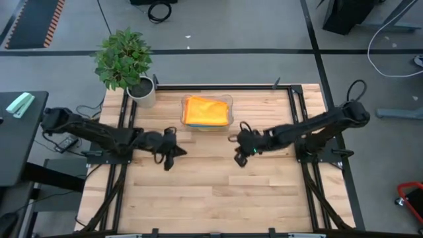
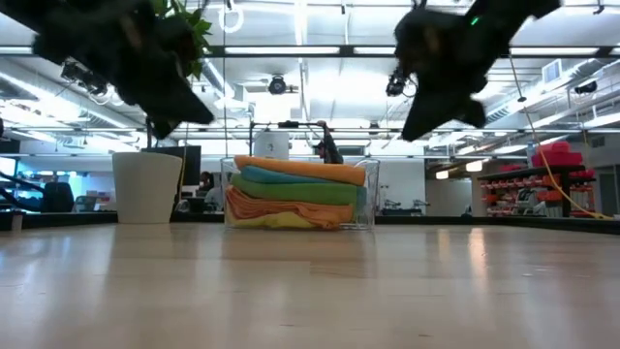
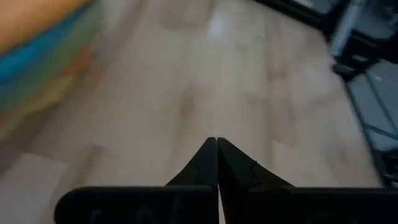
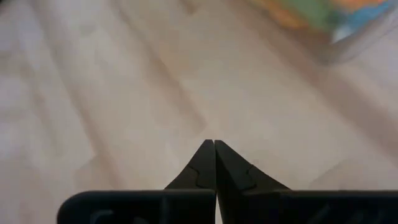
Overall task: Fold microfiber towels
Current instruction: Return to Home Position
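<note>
The microfiber towels (image 1: pixel 206 111) lie folded in a stack inside the clear plastic bin (image 1: pixel 229 100) at the table's far middle; an orange one is on top. The low view shows the stack (image 2: pixel 295 194): orange, blue, green, orange, yellow at the bottom. The pink one does not show. My left gripper (image 1: pixel 173 157) hovers above the table, left of centre, shut and empty (image 3: pixel 216 142). My right gripper (image 1: pixel 240 157) hovers right of centre, shut and empty (image 4: pixel 214 144). Both are nearer than the bin.
A potted plant (image 1: pixel 125 63) in a white pot (image 2: pixel 146 187) stands at the table's far left corner. Bare wooden table top (image 1: pixel 211 192) lies below and in front of both grippers. Black frame rails (image 1: pixel 294 112) run along the table's sides.
</note>
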Controlling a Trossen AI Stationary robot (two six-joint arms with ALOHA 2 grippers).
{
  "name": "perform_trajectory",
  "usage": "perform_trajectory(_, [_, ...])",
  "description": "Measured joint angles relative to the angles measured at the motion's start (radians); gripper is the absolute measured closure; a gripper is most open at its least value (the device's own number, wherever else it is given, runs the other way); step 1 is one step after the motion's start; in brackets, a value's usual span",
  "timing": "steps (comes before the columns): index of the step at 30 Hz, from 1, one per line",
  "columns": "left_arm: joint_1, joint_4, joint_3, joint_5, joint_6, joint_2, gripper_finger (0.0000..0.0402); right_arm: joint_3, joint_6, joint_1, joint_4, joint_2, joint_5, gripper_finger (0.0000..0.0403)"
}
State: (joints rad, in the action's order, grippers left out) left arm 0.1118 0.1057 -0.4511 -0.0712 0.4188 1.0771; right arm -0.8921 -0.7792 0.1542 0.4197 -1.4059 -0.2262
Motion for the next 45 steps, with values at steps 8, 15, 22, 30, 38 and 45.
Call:
perform_trajectory(8, [0.229,0.018,0.0,-0.176,0.041,-0.047,0.0397,0.0,-0.145,0.203,-0.17,-0.038,-0.071,0.0401])
perform_trajectory(15, [0.204,0.157,-0.001,-0.195,-0.046,-0.067,0.0398,-0.011,0.038,0.119,-0.427,-0.04,-0.103,0.0401])
perform_trajectory(22, [0.084,0.025,-0.101,-0.196,-0.163,-0.182,0.0398,-0.047,0.232,-0.01,-0.403,0.054,-0.024,0.0401])
perform_trajectory(30, [-0.016,-0.216,-0.167,-0.196,-0.202,-0.315,0.0398,-0.047,0.368,-0.135,-0.245,0.233,0.043,0.0401])
perform_trajectory(38, [-0.069,-0.354,-0.167,-0.195,-0.199,-0.45,0.0396,-0.046,0.439,-0.217,-0.081,0.406,0.048,0.0401])
perform_trajectory(45, [-0.077,-0.457,-0.164,-0.198,-0.183,-0.532,0.0392,0.042,0.432,-0.225,-0.061,0.515,0.048,0.0401])
